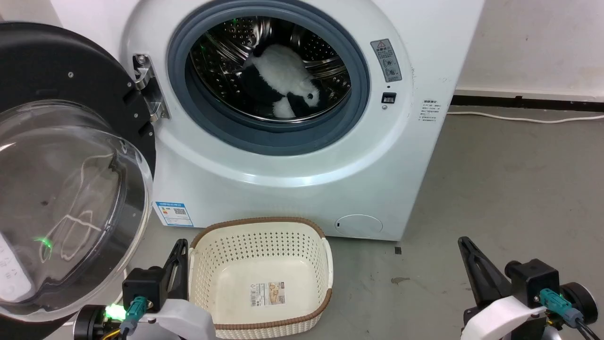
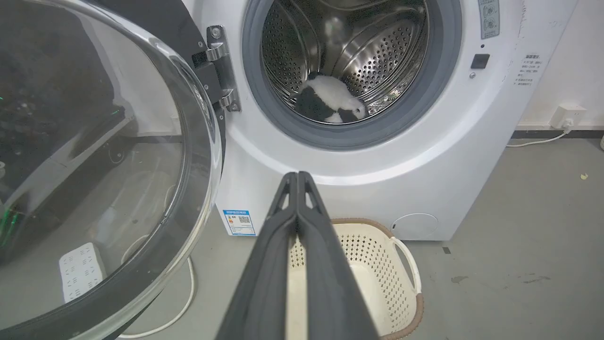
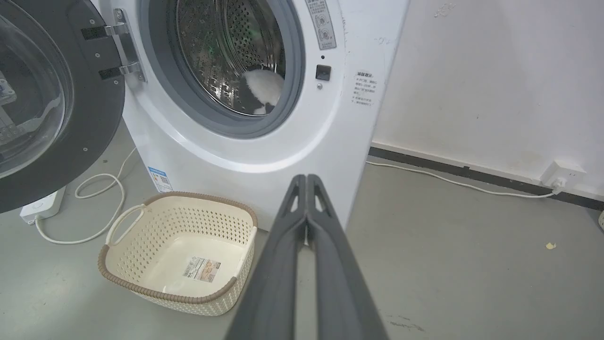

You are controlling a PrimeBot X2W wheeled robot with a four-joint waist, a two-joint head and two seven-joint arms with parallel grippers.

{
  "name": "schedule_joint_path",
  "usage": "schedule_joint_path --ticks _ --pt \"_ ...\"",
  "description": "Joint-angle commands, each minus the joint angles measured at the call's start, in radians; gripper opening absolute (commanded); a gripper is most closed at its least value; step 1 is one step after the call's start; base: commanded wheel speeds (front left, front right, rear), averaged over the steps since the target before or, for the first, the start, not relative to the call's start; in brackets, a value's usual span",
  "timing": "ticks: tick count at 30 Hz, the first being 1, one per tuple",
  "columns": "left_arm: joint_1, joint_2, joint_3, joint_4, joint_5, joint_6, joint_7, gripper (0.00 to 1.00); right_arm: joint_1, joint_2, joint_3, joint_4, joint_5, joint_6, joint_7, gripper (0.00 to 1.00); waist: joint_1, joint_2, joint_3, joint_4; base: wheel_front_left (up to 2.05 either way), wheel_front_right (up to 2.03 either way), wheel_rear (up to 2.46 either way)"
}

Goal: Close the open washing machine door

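The washing machine door (image 1: 71,170) hangs swung wide open on its metal hinge (image 1: 147,85), black rim and bulging glass bowl facing me at the left; it also shows as the door (image 2: 104,156) and the door (image 3: 52,94). The white washing machine (image 1: 302,156) has its steel drum exposed, with a black-and-white plush toy (image 1: 283,85) inside. My left gripper (image 1: 181,243) is low, just right of the door's bottom edge, shut with nothing held; its tips (image 2: 297,175) meet. My right gripper (image 1: 463,241) is low at the right, shut and holding nothing, tips (image 3: 306,178) together.
A cream perforated basket (image 1: 325,269) with a brown rim stands on the grey floor before the washer, between my grippers. A white power strip (image 3: 40,208) and cable (image 3: 101,189) lie on the floor under the door. A wall socket (image 3: 559,175) and cord run along the right wall.
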Motion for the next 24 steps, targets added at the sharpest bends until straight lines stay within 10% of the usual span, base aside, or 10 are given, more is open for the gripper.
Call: schedule_joint_path --ticks 1,9,10,24 --pt "-0.015 0.0 0.0 -0.004 0.002 0.003 0.0 0.0 -0.013 0.002 -0.001 -0.005 -0.005 0.001 0.0 0.0 0.0 0.0 0.0 0.0 0.0 0.0 0.0" --pt "-0.015 0.0 0.0 -0.004 0.002 0.003 0.0 0.0 -0.013 0.002 -0.001 -0.005 -0.005 0.001 0.0 0.0 0.0 0.0 0.0 0.0 0.0 0.0 0.0" --pt "0.0 0.0 0.0 0.0 0.0 0.0 0.0 1.0 0.0 0.0 0.0 0.0 0.0 0.0 0.0 1.0 0.0 0.0 0.0 0.0 0.0 0.0 0.0" --pt "-0.003 0.0 -0.02 0.0 -0.001 0.001 -0.024 1.0 0.007 0.0 -0.013 0.001 0.011 0.0 -0.024 1.0 0.0 0.0 -0.001 0.008 0.0 0.0 0.0"
